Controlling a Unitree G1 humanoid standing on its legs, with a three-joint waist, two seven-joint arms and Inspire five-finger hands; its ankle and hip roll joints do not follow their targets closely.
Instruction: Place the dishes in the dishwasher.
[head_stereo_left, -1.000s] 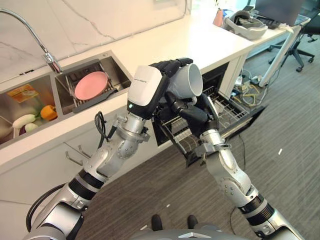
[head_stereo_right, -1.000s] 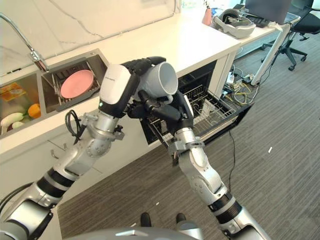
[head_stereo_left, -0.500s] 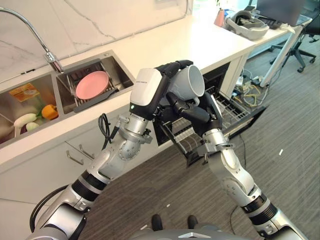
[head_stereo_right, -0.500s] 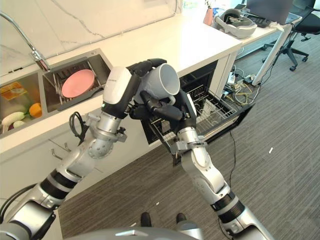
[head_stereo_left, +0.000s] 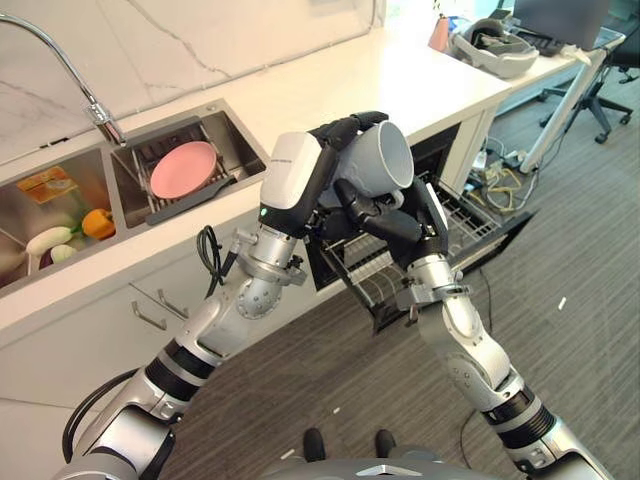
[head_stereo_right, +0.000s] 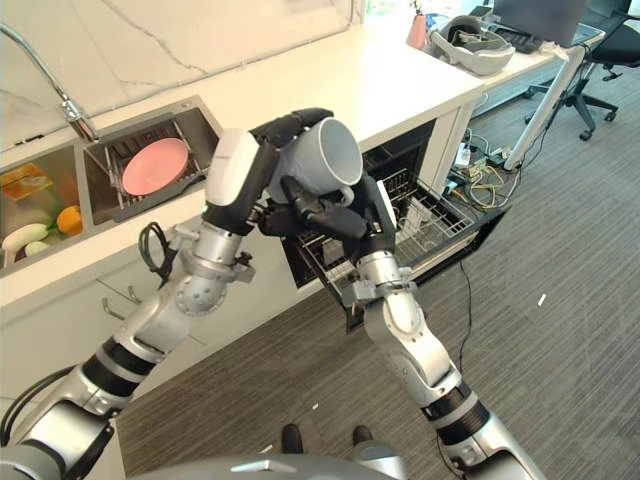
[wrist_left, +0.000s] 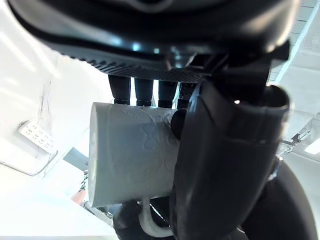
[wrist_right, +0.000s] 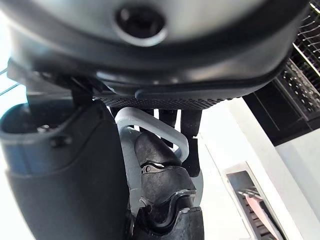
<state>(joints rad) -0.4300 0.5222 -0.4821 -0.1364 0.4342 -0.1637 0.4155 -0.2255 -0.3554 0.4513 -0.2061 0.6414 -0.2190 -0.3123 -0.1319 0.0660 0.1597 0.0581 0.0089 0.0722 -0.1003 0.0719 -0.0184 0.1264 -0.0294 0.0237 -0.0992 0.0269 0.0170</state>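
My left robot hand (head_stereo_left: 330, 150) grips the white mug (head_stereo_left: 378, 160) above the dishwasher rack (head_stereo_left: 455, 215); my right robot hand (head_stereo_left: 405, 222) curls at its handle, mostly hidden beneath.

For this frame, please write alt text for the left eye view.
Both hands meet at a white mug held above the open dishwasher rack: the left hand grips it, the right hand reaches in from below. A pink plate sits in the sink.

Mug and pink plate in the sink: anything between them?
In the left eye view the left robot hand, gripping the mug, and a bare countertop strip separate it from the pink plate.
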